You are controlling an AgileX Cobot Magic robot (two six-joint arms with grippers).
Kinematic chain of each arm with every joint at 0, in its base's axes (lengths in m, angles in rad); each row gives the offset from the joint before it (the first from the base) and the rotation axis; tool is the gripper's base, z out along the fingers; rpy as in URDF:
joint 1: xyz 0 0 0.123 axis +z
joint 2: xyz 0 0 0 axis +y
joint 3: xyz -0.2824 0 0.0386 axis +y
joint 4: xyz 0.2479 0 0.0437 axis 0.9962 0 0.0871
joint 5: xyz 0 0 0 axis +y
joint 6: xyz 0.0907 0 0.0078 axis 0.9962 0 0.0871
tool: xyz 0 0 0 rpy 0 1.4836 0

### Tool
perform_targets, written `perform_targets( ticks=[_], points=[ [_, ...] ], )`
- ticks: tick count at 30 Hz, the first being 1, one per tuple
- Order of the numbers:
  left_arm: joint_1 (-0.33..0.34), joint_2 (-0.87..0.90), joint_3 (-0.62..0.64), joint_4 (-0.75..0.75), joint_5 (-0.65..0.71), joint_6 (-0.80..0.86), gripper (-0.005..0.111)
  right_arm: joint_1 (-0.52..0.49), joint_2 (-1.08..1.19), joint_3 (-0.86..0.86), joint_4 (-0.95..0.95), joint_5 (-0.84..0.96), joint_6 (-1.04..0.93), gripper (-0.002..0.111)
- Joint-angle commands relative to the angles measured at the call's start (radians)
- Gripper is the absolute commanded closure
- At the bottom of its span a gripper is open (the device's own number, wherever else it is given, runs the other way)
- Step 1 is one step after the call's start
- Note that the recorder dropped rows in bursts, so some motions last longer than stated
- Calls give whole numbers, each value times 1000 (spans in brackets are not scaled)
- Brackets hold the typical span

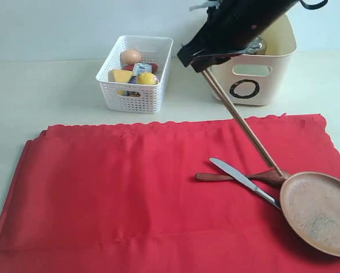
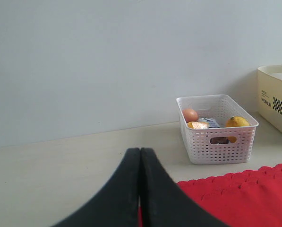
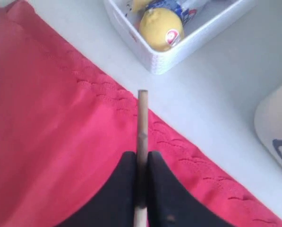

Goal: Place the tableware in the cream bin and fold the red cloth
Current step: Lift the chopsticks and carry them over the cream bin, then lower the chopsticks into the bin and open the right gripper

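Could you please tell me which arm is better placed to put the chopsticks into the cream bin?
Right: the right jaws grip the wooden chopsticks right beside the cream bin. The left jaws are shut and empty, farther from it.

I seem to be working at a staged test table in a lab-like room rather than a lived-in kitchen: the pale tabletop (image 1: 39,96) meets a plain, blank off-white wall (image 2: 84,56) along its far edge. What sits on it looks set out as props. A red cloth (image 1: 130,187) is spread flat across the near side, and toward the far edge stand a white perforated basket (image 1: 136,94) holding an egg (image 1: 131,56) and a lemon (image 1: 147,79), and, apart from it, a cream bin (image 1: 272,74) marked with a black "O".
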Motion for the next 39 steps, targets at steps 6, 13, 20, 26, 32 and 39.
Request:
perform_targets(
  ticks=[6,13,20,26,32,39],
  points=[
    [-8,-6,3,0,1,3,106,-151,-12,-139,-38,-39,68,108],
    [-8,-6,3,0,1,3,106,-260,4,-212,38,-187,83,108],
    [-8,-6,3,0,1,3,106,-309,122,-379,100,-248,83,108],
    [-8,-6,3,0,1,3,106,-327,238,-558,135,-265,83,108],
    [-8,-6,3,0,1,3,106,-348,349,-650,139,-361,85,108],
    [-8,-6,3,0,1,3,106,-355,445,-658,119,-419,83,108]
  ],
)
